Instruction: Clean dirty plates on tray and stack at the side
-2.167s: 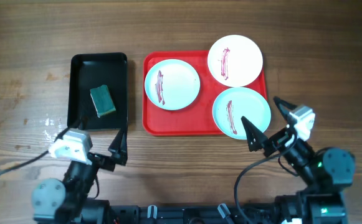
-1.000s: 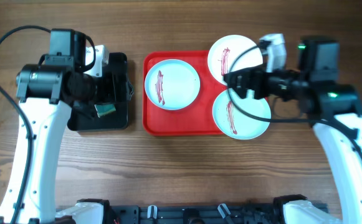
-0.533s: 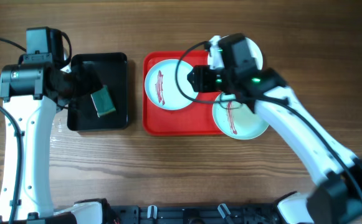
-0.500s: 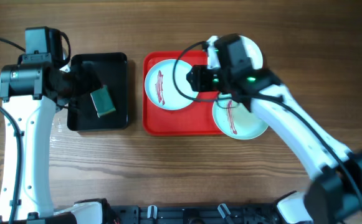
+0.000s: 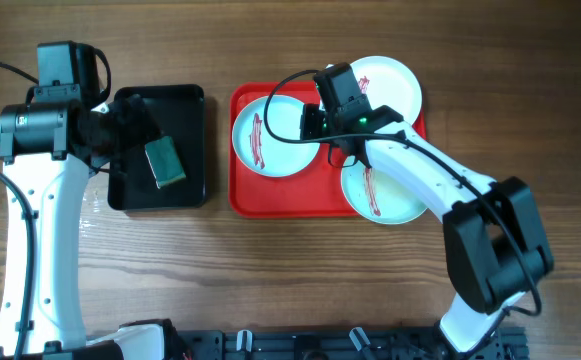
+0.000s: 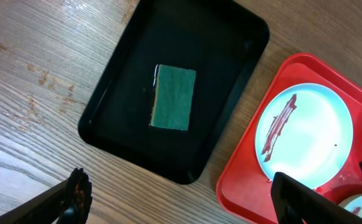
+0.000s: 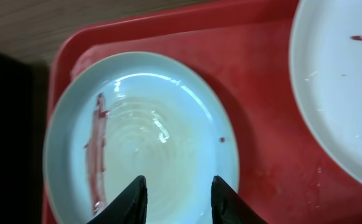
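— From above, where do the plates sit?
— All on the red tray. The left mint plate is in its left half, the white plate overhangs its far right corner, and the lower mint plate overhangs its near right corner. The right gripper hangs over the left mint plate's right rim.
— And the left wrist view?
— The left gripper is spread wide, off the red tray's left side, above the black tray holding the sponge.
— Right wrist?
— Its fingers stand a narrow gap apart over that plate's near rim. The plate shows between them and nothing is clamped. The red streak lies to their left.
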Tool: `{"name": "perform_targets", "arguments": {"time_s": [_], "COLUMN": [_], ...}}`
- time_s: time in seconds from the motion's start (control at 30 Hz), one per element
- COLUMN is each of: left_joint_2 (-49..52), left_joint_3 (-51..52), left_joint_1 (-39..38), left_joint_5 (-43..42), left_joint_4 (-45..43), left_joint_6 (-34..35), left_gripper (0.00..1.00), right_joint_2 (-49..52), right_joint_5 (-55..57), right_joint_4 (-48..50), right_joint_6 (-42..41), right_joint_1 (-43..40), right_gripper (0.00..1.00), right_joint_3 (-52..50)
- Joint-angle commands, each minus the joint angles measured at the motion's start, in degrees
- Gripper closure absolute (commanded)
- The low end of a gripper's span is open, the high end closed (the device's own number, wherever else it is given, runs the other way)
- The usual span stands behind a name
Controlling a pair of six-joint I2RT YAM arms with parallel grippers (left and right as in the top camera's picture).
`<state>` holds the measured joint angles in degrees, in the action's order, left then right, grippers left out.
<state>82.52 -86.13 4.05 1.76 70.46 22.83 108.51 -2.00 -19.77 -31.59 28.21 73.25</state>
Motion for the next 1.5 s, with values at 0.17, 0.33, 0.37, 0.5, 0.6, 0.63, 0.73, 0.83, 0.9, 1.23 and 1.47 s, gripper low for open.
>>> {"name": "perform_targets", "arguments": {"time_s": [0.17, 0.33, 0.37, 0.5, 0.6, 0.63, 0.73, 0.83, 0.9, 1.23, 1.47], "left_joint_2": [0.4, 0.4, 0.4, 0.4, 0.4, 0.4, 0.4, 0.5, 0.5, 0.8, 0.8], "left_joint_3": [-1.2, -1.2, -1.2, -1.2, -1.2, -1.2, -1.1, -1.1, -1.1, -0.6, 5.2], "left_joint_1": [0.3, 0.3, 0.3, 0.3, 0.3, 0.3, 0.3, 0.3, 0.3, 0.3, 0.3], "left_joint_5": [0.9, 0.9, 0.9, 0.9, 0.9, 0.9, 0.9, 0.9, 0.9, 0.7, 0.7], "left_joint_4": [-0.2, -0.2, -0.2, -0.2, -0.2, -0.2, -0.2, 0.1, 0.4, 1.4, 0.0], "left_joint_6": [0.4, 0.4, 0.4, 0.3, 0.4, 0.4, 0.4, 0.4, 0.4, 0.4, 2.4], "left_gripper": [0.07, 0.07, 0.07, 0.07, 0.06, 0.06, 0.06, 0.05, 0.05, 0.02, 0.06], "right_joint_2": [3.8, 6.2, 6.3, 6.4, 7.0, 7.4, 8.5, 9.9, 10.5, 10.4, 9.8], "right_joint_5": [11.0, 10.8, 10.4, 9.7, 9.7, 9.6, 7.8, 4.4, 3.3, 0.8, -0.6], "right_joint_4": [1.3, 2.4, 2.4, 2.5, 2.6, 2.6, 3.3, 3.7, 4.0, 2.8, 1.5], "right_joint_6": [-4.6, -7.5, -7.6, -7.9, -10.7, -11.0, -11.0, -11.0, -11.0, -11.0, -10.7], "right_joint_1": [-0.1, -0.1, -0.1, -0.1, -0.1, -0.1, -0.1, -0.1, 0.0, -0.2, -0.2], "right_gripper": [0.66, 0.70, 0.72, 0.76, 0.80, 0.80, 0.82, 0.84, 0.84, 0.96, 0.96], "right_joint_3": [0.9, 0.9, 0.9, 0.9, 0.7, 0.7, 0.7, 0.7, 0.7, 0.8, 0.8]}}
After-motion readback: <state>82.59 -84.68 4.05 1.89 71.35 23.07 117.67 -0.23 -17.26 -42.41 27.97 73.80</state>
